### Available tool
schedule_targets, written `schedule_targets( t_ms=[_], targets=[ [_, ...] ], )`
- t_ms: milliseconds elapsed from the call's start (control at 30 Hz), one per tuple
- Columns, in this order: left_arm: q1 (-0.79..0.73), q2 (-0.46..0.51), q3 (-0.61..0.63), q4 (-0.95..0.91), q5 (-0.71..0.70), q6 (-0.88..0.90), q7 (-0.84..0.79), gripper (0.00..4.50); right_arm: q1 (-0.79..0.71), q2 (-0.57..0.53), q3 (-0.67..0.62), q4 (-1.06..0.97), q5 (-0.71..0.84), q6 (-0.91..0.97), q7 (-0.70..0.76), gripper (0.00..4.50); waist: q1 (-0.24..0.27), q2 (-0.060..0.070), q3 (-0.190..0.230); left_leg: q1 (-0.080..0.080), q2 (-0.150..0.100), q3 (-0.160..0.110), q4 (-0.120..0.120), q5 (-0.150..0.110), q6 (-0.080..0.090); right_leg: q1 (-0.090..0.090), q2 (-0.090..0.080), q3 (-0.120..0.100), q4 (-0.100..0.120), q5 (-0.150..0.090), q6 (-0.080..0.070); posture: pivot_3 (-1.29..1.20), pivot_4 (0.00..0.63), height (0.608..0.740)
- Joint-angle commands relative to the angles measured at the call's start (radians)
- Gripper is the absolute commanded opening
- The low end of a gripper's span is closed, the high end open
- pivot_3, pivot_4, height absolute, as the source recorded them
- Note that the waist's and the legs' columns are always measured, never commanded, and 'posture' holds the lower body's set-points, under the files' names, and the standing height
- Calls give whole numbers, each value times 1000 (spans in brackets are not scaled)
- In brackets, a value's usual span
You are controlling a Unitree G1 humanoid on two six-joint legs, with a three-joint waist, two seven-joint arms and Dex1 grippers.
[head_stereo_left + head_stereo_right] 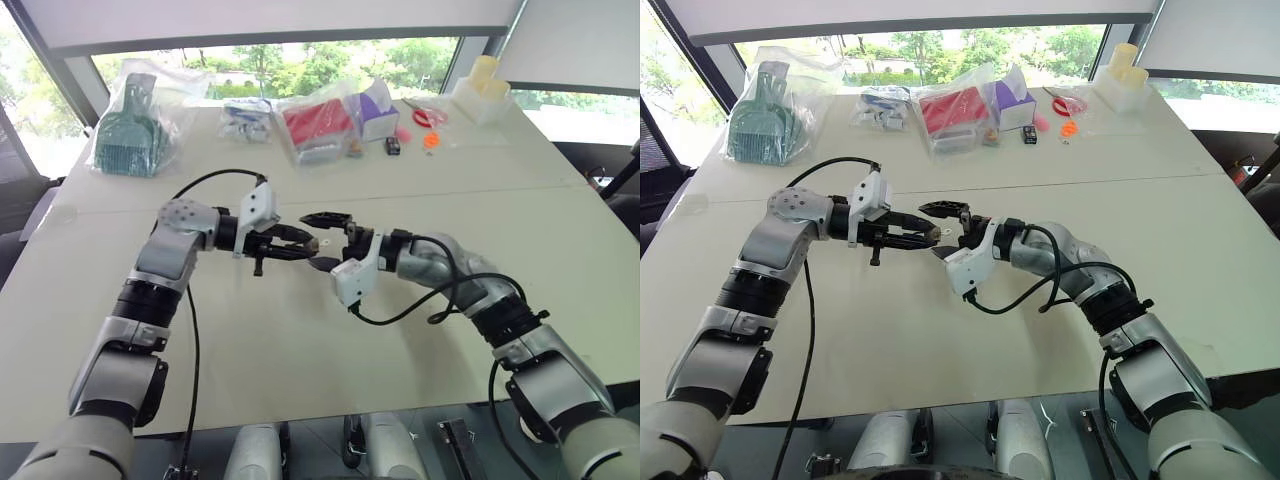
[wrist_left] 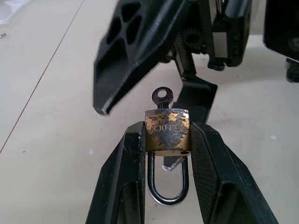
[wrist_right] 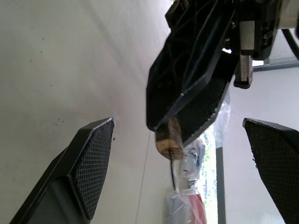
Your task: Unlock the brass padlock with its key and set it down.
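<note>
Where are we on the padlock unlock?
Done: the key sits in the brass padlock, and the right tool stands open, off the key. In hand: the left tool clamps the lock body above the table. Whether the shackle has popped is unclear. Left: setting it down.

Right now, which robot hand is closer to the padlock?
Left. The left gripper pinches the padlock between its jaws. The right gripper is open, its jaws apart on either side of it, not touching.
</note>
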Motion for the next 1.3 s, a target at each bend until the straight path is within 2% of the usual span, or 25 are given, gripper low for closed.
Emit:
schedule_targets(
  t_ms=[33,200,233,267,500,967,1033,1133,1267,1300],
  targets=[
    [2,19,6,-46,-19,5,-18,775,-32,-14,-19,-5,-21,-50,-52,4490,1,0,0,0,0,0,0,0,0,0,0,0,0,0,0,0,150,740],
    [8,30,-1,-34,-13,-5,-34,775,-32,-32,-19,-14,-47,-117,-96,4490,1,0,0,0,0,0,0,0,0,0,0,0,0,0,0,0,150,740],
    [8,31,-1,-30,-11,-8,-34,775,-31,-33,-17,-16,-48,-126,-97,3967,1,0,0,0,0,0,0,0,0,0,0,0,0,0,0,0,150,740],
    [7,31,-2,-26,-10,-10,-34,775,-29,-34,-15,-17,-49,-134,-97,3714,1,0,0,0,0,0,0,0,0,0,0,0,0,0,0,0,150,740],
    [0,26,-3,-27,-15,-3,-34,775,-33,-24,4,-10,-69,-165,-109,27,-1,0,0,0,0,0,0,0,0,0,0,0,0,0,0,0,150,740],
    [9,25,1,-55,-25,41,-23,775,-56,2,17,26,-85,-182,-111,27,-12,0,0,0,0,0,0,0,0,0,0,0,0,0,0,0,150,740],
    [15,42,10,-60,-31,65,-28,1848,-52,3,13,26,-86,-174,-112,0,-14,0,0,0,0,0,0,0,0,0,0,0,0,0,0,0,150,740],
    [31,66,26,-65,-32,71,-29,3030,-47,4,8,28,-86,-165,-111,0,-14,0,0,0,0,0,0,0,0,0,0,0,0,0,0,0,150,740],
    [57,112,71,-92,-58,99,-17,4457,-41,4,6,29,-84,-160,-111,0,-15,0,0,0,0,0,0,0,0,0,0,1,0,0,0,0,150,740],
    [61,123,89,-101,-70,111,-6,4487,-39,4,6,30,-83,-158,-111,0,-15,0,0,0,0,0,0,0,0,0,0,1,0,0,0,0,150,740]
  ],
)
